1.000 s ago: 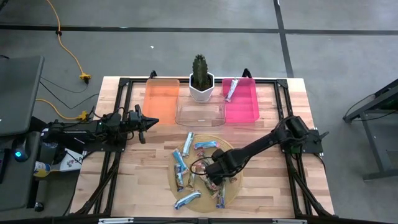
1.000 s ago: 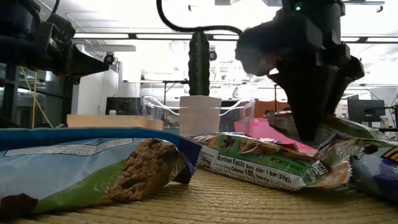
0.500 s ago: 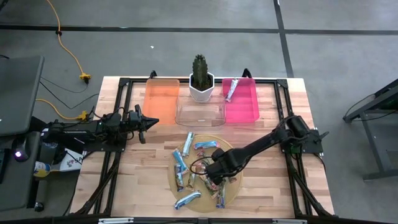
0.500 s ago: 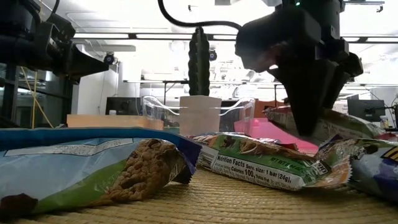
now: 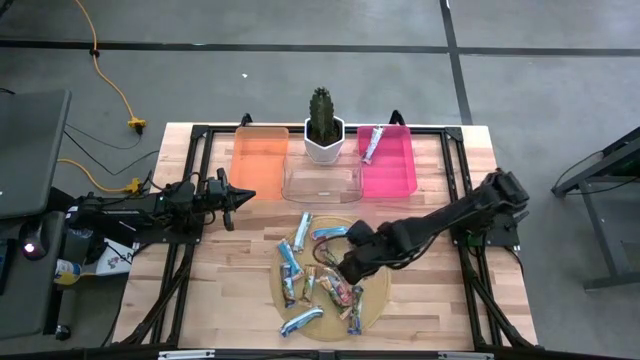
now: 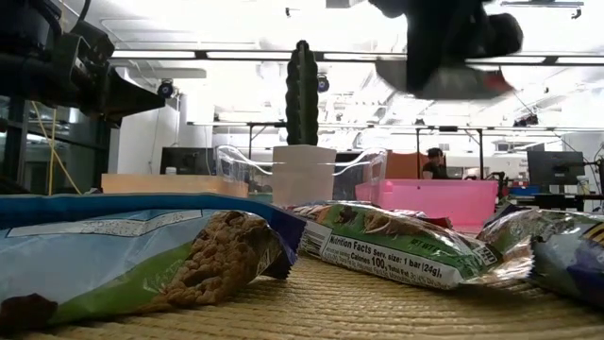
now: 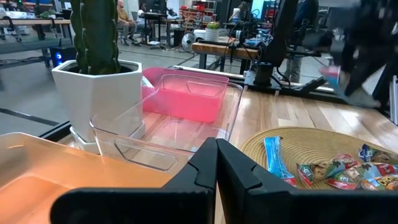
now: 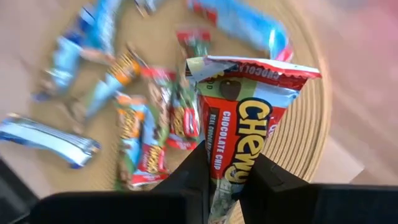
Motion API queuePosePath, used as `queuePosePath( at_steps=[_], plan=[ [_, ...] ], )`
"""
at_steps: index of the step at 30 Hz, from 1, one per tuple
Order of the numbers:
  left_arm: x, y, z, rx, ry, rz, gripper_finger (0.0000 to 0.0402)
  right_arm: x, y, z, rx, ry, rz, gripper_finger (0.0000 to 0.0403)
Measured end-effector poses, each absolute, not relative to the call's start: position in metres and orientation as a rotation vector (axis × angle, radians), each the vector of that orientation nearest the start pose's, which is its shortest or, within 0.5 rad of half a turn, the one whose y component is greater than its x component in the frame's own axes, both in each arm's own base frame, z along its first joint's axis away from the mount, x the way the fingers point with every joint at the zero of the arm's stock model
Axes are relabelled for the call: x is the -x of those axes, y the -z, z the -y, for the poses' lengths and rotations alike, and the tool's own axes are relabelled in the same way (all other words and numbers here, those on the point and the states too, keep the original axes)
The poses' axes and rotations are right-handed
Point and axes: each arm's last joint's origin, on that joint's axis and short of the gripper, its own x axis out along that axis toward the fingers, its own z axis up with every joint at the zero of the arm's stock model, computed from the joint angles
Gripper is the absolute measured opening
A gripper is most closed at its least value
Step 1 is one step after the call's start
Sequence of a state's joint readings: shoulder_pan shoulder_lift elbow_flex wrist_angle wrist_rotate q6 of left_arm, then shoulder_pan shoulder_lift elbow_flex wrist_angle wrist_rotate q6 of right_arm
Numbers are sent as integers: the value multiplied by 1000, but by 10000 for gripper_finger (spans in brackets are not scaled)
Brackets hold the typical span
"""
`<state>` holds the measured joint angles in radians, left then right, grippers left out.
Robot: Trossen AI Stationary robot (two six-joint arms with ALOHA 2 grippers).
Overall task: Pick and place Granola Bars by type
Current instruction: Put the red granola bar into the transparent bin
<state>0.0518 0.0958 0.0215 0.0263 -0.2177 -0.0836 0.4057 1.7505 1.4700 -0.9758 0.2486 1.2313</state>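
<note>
Hidden: in the high view the right end effector [image 5: 352, 268] merges with its dark arm, so the held bar cannot be made out there; in the low view it is a dark blur cut off at the upper edge.
Right end effector: fingers pinching a red Chewy bar [image 8: 239, 140] by one end, above the mat [image 5: 372, 300]; the bar's lower end is hidden between the fingers.
Held bar axis: long axis runs straight out from the fingers, crimped end farthest from the wrist.
Left end effector: [image 5: 243, 195] pressed together, fingertips [image 7: 208, 165] touching, waiting near the orange bin [image 5: 258, 165], well apart from the mat.
Mat: round woven mat on the desk [image 5: 220, 285]; a loose pile of bars [image 5: 300, 275] lies on it, blue-and-white, silver and red ones at mixed angles; exact count cannot be told.
Pink bin: [image 5: 388, 172] holds one bar [image 5: 370, 144], long axis roughly along the bin's length, slightly tilted.
Clear bin: [image 5: 322, 180] between the orange and pink bins; empty.
Orange bin: no contents can be made out.
Cactus: [image 5: 321, 113] in a white pot [image 5: 324, 147], just behind the clear bin.
Low view: close bars fill the foreground, lying flat, mostly cut off by the edges.
</note>
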Motion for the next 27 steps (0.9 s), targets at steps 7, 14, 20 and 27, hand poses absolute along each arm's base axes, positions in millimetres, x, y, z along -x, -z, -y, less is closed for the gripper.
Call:
queuePosePath(
  at_steps=[7,14,20,27],
  plan=[
    [-101,-166,-12,79,-272,-37,1,-305,-307,-119,-615,520,-865,44],
    [-101,-166,-12,79,-271,-37,1,-297,-337,-112,-533,483,-677,41],
    [-101,-166,-12,79,-271,-37,1,-301,-349,-110,-463,451,-561,45],
    [-101,-166,-12,79,-272,-37,1,-314,-359,-100,-417,418,-456,40]
  ],
)
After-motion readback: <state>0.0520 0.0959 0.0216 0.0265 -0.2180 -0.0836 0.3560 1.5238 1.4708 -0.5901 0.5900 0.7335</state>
